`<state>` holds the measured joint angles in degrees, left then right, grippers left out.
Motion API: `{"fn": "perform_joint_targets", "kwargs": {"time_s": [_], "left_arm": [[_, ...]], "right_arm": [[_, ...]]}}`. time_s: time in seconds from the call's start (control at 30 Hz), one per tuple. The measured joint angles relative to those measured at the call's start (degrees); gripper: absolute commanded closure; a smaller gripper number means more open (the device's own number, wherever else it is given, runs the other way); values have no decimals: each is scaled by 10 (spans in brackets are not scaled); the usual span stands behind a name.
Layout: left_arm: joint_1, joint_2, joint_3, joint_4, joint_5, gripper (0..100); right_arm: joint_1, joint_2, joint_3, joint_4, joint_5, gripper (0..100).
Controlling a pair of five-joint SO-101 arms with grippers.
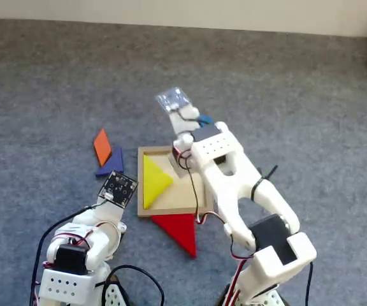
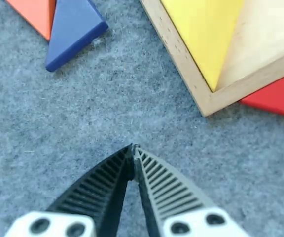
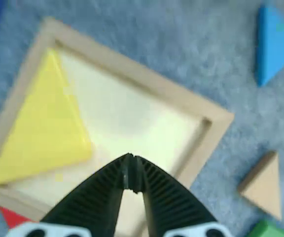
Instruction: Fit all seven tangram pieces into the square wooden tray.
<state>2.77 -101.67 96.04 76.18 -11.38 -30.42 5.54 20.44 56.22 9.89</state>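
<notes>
R hand [image 3: 131, 160] I read as clenched, empty, over the wooden tray [image 3: 132, 74], mid-frame in high view. Yellow triangle [image 3: 43, 123] lies inside, left part. L hand [image 2: 133, 149] also clenched, empty, over grey tabletop [image 1: 298, 95], lower left. Red triangle [image 1: 180, 231] sits outside, just below tray.

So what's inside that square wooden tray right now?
One large yellow triangle, flat against one side of the square wooden tray. The rest that shows is bare wood. The right gripper above hides a strip of the floor.
</notes>
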Motion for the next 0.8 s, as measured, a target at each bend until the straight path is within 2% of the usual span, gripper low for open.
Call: {"fn": "perform_joint_targets", "kwargs": {"time_s": [0.53,0.8], "left_arm": [[0,0,0,0,0,993],[0,0,0,0,0,993]], "right_arm": [[122,-6,30,4,0,989],[120,-140,30,108,0,992]]}}
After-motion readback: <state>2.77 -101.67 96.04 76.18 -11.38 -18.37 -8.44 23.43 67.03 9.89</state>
